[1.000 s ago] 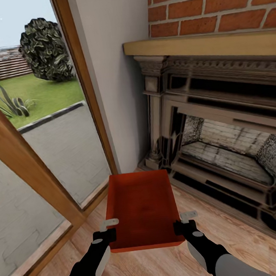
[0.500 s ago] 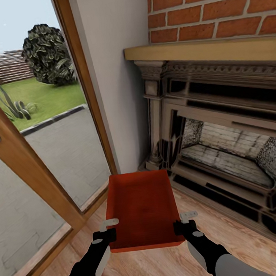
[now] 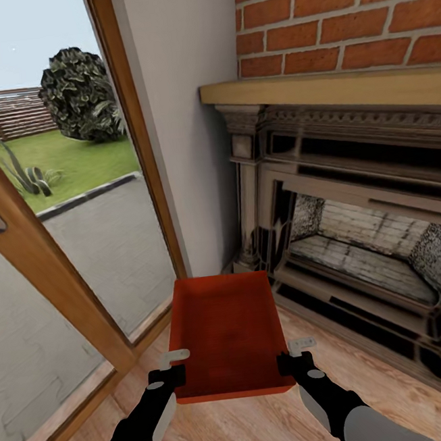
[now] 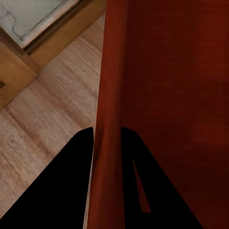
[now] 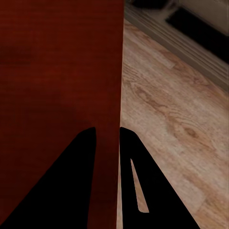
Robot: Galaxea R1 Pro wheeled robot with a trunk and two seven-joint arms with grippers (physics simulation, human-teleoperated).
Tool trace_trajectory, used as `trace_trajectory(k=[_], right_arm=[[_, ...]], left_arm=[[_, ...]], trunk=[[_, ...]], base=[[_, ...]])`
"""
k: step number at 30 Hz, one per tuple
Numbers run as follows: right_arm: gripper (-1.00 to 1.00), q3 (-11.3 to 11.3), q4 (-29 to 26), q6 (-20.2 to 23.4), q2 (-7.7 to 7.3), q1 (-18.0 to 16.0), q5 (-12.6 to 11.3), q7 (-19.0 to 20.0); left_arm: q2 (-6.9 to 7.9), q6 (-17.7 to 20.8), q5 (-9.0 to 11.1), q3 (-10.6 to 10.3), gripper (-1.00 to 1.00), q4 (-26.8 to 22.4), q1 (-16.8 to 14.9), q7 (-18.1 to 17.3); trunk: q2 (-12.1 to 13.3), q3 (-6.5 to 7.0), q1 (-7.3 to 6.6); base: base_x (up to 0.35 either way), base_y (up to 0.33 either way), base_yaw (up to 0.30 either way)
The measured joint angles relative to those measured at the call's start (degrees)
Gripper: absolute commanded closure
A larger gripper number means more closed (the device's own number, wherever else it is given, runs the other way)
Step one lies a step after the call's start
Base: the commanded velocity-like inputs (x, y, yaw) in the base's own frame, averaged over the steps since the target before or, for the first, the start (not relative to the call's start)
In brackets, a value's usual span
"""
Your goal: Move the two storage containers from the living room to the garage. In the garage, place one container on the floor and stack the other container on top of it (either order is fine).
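Note:
One red-orange open-top storage container [image 3: 227,332] hangs level above the light wood-plank floor [image 3: 372,367] of the living room, held between both arms. My left gripper [image 3: 173,366] is shut on its left wall [image 4: 109,119], one finger on each side. On the opposite wall [image 5: 118,95] my right gripper [image 3: 293,355] is shut the same way. The bin looks empty inside.
A red brick fireplace [image 3: 336,25] with a wooden mantel [image 3: 329,90] and dark surround [image 3: 358,233] stands close on the right. A wood-framed glass door [image 3: 42,266] fills the left, with a pale wall [image 3: 182,116] between them. Outside lie paving, lawn and a bush.
The whole head view has drifted: the fireplace, mantel and bush sit slightly lower and to the right. The container and both grippers hold the same place in the picture.

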Motion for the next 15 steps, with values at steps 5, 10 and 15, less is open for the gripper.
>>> trace_trajectory(k=[5, 10, 15], right_arm=[[1.00, 0.0, 0.0, 0.0, 0.00, 0.0, 0.0, 0.0], [1.00, 0.0, 0.0, 0.0, 0.00, 0.0, 0.0, 0.0], [1.00, 0.0, 0.0, 0.0, -0.02, 0.0, 0.0, 0.1]], left_arm=[[0.00, 0.0, 0.0, 0.0, 1.00, 0.0, 0.0, 0.0], [0.00, 0.0, 0.0, 0.0, 1.00, 0.0, 0.0, 0.0], [-0.01, 0.0, 0.0, 0.0, 1.00, 0.0, 0.0, 0.0]], trunk=[[0.0, 0.45, 0.00], [0.0, 0.91, 0.00], [0.0, 1.36, 0.00]], base=[[0.000, 0.000, 0.000], [0.000, 0.000, 0.000], [0.000, 0.000, 0.000]])
